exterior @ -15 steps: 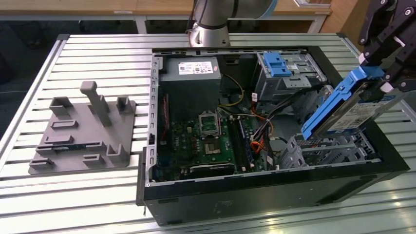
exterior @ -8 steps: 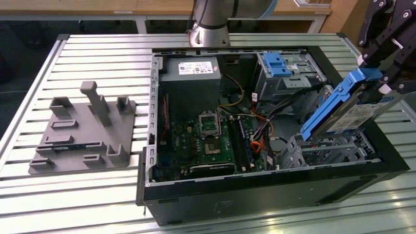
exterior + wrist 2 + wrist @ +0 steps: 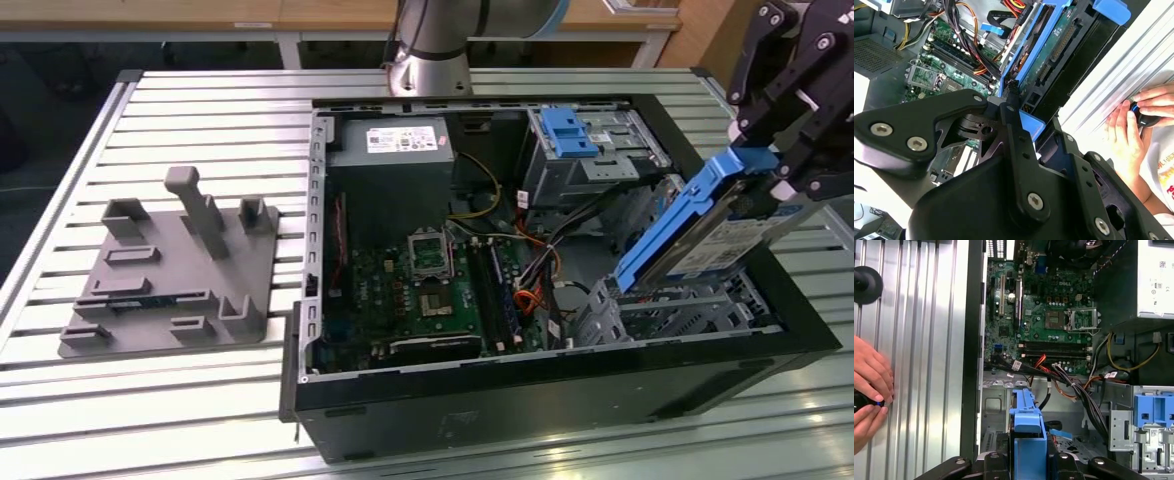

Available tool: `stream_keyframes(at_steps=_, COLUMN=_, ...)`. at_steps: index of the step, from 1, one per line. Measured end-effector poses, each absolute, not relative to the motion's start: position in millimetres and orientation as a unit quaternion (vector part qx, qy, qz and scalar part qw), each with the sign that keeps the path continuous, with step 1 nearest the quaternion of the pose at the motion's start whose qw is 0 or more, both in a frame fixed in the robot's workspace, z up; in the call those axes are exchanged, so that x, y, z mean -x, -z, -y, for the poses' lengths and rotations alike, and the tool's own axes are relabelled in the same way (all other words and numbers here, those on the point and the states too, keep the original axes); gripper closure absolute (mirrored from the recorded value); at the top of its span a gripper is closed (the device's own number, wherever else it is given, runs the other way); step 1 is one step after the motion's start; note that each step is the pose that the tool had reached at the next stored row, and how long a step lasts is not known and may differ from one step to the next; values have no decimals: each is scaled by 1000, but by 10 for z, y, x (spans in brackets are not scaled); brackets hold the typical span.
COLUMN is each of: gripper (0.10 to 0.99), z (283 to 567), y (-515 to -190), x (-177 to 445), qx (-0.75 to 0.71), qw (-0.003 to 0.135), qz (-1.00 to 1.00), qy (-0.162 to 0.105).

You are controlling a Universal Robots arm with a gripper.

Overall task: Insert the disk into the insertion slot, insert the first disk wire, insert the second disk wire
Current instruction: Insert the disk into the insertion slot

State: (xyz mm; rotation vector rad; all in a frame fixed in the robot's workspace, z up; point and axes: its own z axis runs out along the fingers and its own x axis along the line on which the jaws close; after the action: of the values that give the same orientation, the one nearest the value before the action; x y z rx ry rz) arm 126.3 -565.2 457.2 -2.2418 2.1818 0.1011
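The gripper (image 3: 777,168) clamps the disk (image 3: 677,235), tilted above the insertion slot (image 3: 683,312); label (image 3: 731,243) unreadable.

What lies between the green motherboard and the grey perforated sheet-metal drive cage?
In the exterior view, a tangle of orange and black wires crosses that stretch.

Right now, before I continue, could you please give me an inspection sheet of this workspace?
Surface: grooved aluminium table, carrying an open black computer case.
Job's things: blue-framed silver disk, tilted, lower end near the grey perforated metal insertion slot, not seated.
Clutter: grey plastic fixture board with posts, beside the case.
Hand: black robot hand, shut on the disk.
Cables: orange, yellow and black wires loose inside the case.
Surroundings: a person's hands on the table.
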Motion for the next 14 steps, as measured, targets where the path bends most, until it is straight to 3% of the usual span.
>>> stream_keyframes(at_steps=14, gripper=722, z=5656, y=-4498, x=-1264, qx=716, qw=6, qz=-697, qy=-32)
